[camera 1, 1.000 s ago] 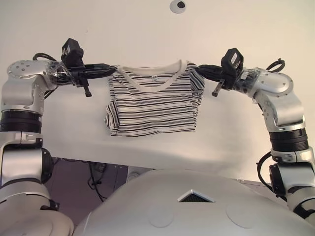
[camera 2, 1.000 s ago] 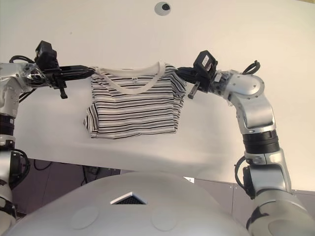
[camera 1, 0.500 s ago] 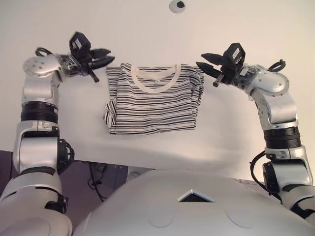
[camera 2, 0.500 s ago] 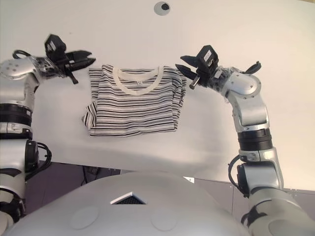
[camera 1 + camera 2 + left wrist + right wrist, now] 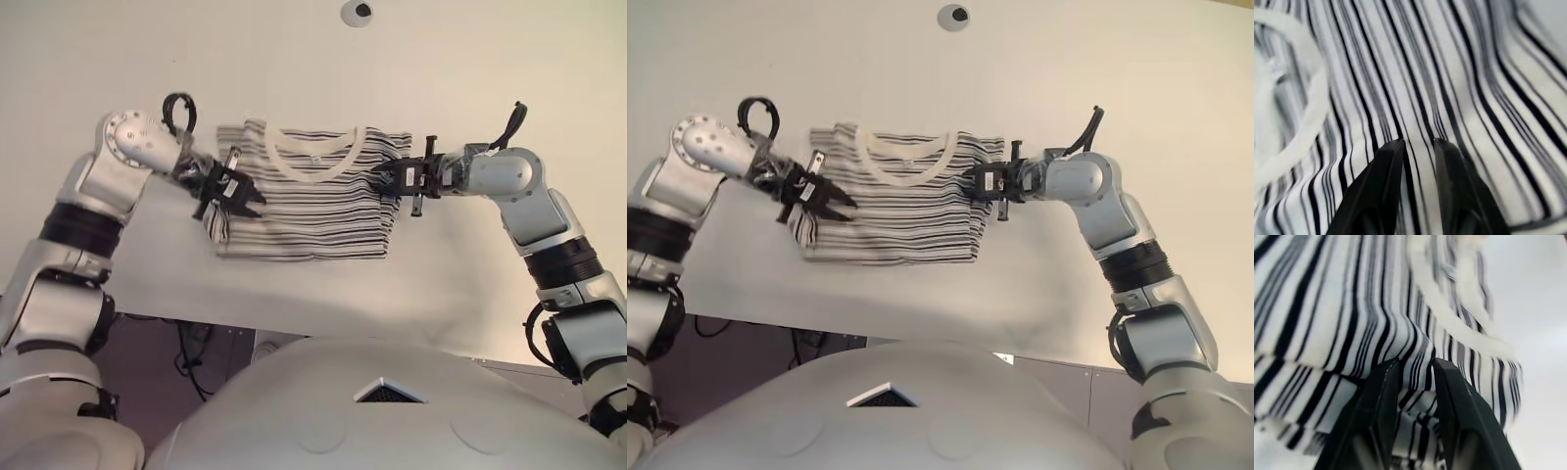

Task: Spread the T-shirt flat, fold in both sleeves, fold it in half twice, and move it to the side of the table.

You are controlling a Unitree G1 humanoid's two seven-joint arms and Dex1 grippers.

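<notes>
The black-and-white striped T-shirt (image 5: 304, 211) lies folded into a rough rectangle on the white table (image 5: 460, 284), cream collar toward the far side. My left gripper (image 5: 249, 201) is at the shirt's left edge, fingers open and low over the striped cloth (image 5: 1474, 122). My right gripper (image 5: 380, 177) is at the shirt's right edge, beside the folded-in sleeve, also open, its fingertips (image 5: 1393, 369) down at the bunched layers (image 5: 1312, 318). From the left wrist view the collar (image 5: 1308, 112) lies just beyond the left gripper (image 5: 1419, 143).
A small round dark fitting (image 5: 356, 12) sits in the tabletop at the far middle. The table's front edge (image 5: 294, 328) runs just below the shirt. Bare white tabletop stretches to the left (image 5: 59, 59) and right (image 5: 549, 78) of the shirt.
Both grippers let go of the shirt's shoulders and the shirt dropped flat. Since then both arms have swung in and down to the shirt's left and right edges.
</notes>
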